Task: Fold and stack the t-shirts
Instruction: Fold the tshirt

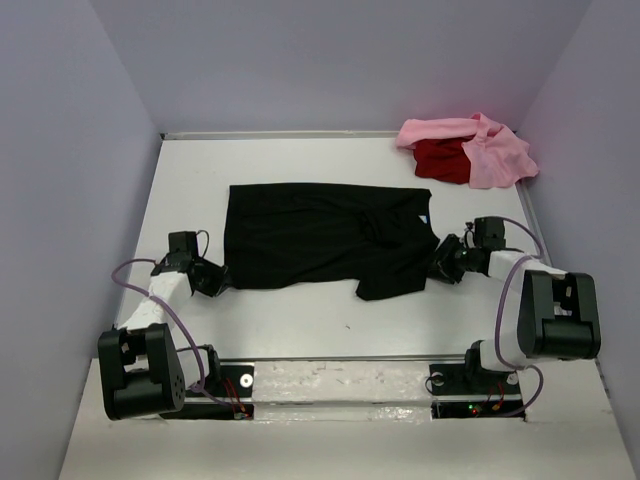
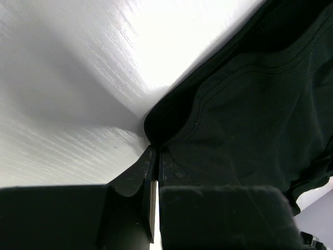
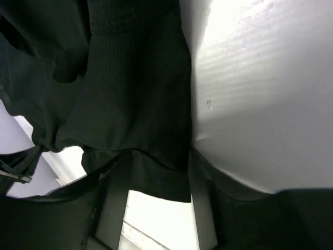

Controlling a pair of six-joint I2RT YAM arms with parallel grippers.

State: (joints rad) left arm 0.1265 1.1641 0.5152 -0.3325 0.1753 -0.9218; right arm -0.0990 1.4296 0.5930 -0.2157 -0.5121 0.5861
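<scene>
The black t-shirt (image 1: 320, 235) lies spread across the middle of the table, rumpled at its right side, with a small light neck label (image 1: 423, 217). My left gripper (image 1: 218, 282) is at its near left corner and is shut on the hem; the left wrist view shows the jaws (image 2: 155, 153) pinched on the black cloth (image 2: 250, 104). My right gripper (image 1: 438, 262) is at the shirt's right edge. In the right wrist view its jaws (image 3: 156, 174) stand apart with a flap of black cloth (image 3: 135, 78) lying between them. The pink t-shirt (image 1: 490, 155) and the red t-shirt (image 1: 443, 160) lie heaped at the back right.
The white table (image 1: 190, 180) is walled by pale panels at the back and both sides. The heap of pink and red cloth fills the back right corner. The arm bases and cables sit along the near edge (image 1: 330, 385).
</scene>
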